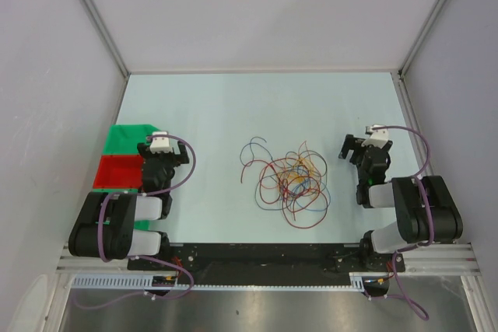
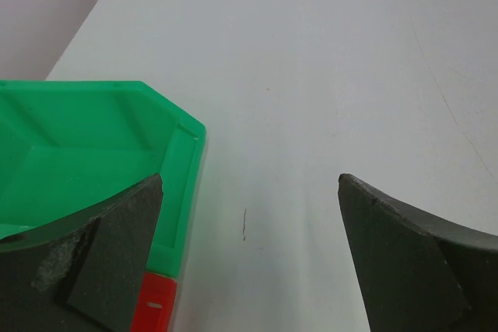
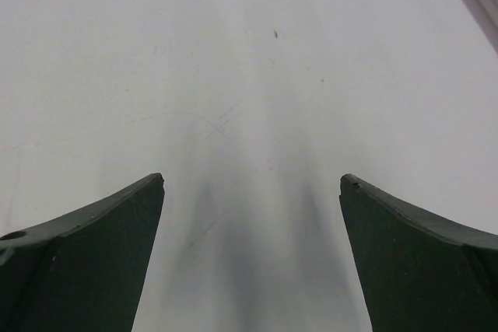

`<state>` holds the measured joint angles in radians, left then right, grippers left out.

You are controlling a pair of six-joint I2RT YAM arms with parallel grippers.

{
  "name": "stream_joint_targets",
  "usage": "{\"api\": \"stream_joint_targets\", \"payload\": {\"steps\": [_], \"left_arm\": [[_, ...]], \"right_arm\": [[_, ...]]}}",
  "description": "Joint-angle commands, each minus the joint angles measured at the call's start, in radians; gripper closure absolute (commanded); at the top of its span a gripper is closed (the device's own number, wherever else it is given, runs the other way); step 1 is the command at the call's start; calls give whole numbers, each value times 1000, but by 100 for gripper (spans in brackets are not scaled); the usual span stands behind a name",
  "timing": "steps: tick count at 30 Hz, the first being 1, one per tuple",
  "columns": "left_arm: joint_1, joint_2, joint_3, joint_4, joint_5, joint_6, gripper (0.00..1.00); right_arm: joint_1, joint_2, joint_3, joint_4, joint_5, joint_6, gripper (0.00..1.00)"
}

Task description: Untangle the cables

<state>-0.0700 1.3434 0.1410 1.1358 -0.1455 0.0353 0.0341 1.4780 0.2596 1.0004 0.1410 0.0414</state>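
Red, blue and orange-yellow thin curly cables (image 1: 289, 183) lie knotted mid-table, untouched; my left gripper (image 2: 249, 192) and right gripper (image 3: 250, 188) gape empty. Next I'd pinch one outlying loop.

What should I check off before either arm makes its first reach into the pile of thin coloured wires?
1. Left gripper open with nothing between the fingers: ok.
2. Right gripper open with nothing between the fingers: ok.
3. Tangle of thin red, blue, purple and orange-yellow cables lies on the table between the arms, touched by neither: ok.
4. Cables already separated: not ok; they overlap in one knot, with one maroon loop straying left.
5. Green plastic bin and red plastic bin beside the left gripper hold no wire in the parts that show: ok.
6. Which wire lies on top: cannot tell.
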Motion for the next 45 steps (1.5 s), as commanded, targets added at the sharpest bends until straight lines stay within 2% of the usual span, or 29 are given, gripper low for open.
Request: {"api": "stream_joint_targets", "payload": {"steps": [1,6,7,8,9,10,11,13,15,16,18,19,20,21,22,23,24,25,26,27,28,30,31,32,33,37,39,42,45], "left_arm": [[-4,-4,22,58,24,9,0],[-5,-4,22,58,24,9,0],[-4,-3,23,56,24,9,0],[-4,-3,23,56,24,9,0],[-5,-3,25,55,24,9,0],[-5,-3,25,53,24,9,0],[-5,-3,25,53,23,11,0],[-4,-4,25,53,24,9,0],[-4,-3,32,39,26,9,0],[-5,-6,34,51,21,14,0],[-17,-96,127,-153,31,38,0],[-39,-137,193,-418,11,41,0],[-45,-174,341,-530,-15,29,0],[-53,-184,421,-632,-20,11,0],[-72,-190,504,-821,-20,-29,0],[-86,-190,670,-903,-20,-66,0],[-100,-179,757,-989,-8,-90,0],[-122,-173,845,-1163,15,-145,0],[-126,-165,984,-1236,47,-172,0],[-129,-167,1021,-1278,47,-211,0],[-120,-171,1043,-1361,-16,-392,0],[-99,-176,1050,-1557,-167,-651,0],[-18,-173,1028,-1570,-55,-745,0],[13,-165,982,-1527,80,-706,0],[19,-153,979,-1524,190,-657,0],[-77,-122,1003,-1628,182,-563,0],[-131,-102,1051,-1680,155,-508,0],[-282,-58,1100,-1775,37,-463,0],[-368,-24,1088,-1772,60,-456,0]], "right_arm": [[47,-103,47,-85,205,-11,0],[147,-232,194,-304,327,-40,0],[154,-302,222,-403,335,-6,0],[151,-355,243,-455,338,129,0],[132,-404,289,-509,318,208,0],[116,-448,303,-581,222,266,0],[104,-528,314,-606,188,411,0],[67,-580,342,-644,64,475,0],[50,-608,401,-693,60,515,0],[49,-608,438,-785,54,520,0],[35,-590,499,-886,-47,514,0],[29,-584,567,-919,-88,518,0],[24,-575,592,-951,-119,523,0],[20,-567,621,-1015,-164,538,0],[9,-564,659,-1051,-175,545,0],[6,-565,673,-1074,-179,555,0],[-2,-571,681,-1104,-181,572,0],[-26,-576,682,-1112,-195,630,0],[-54,-578,679,-1112,-225,671,0],[-74,-573,672,-1079,-342,721,0],[-94,-568,665,-1074,-403,806,0],[-144,-565,649,-1117,-519,819,0],[-148,-570,629,-1108,-550,839,0],[-149,-573,578,-1080,-628,847,0],[-140,-574,570,-1074,-638,841,0],[-88,-552,581,-1189,-627,808,0],[-38,-561,581,-1249,-562,784,0],[83,-565,583,-1309,-431,733,0],[148,-539,586,-1345,-373,695,1]]}}
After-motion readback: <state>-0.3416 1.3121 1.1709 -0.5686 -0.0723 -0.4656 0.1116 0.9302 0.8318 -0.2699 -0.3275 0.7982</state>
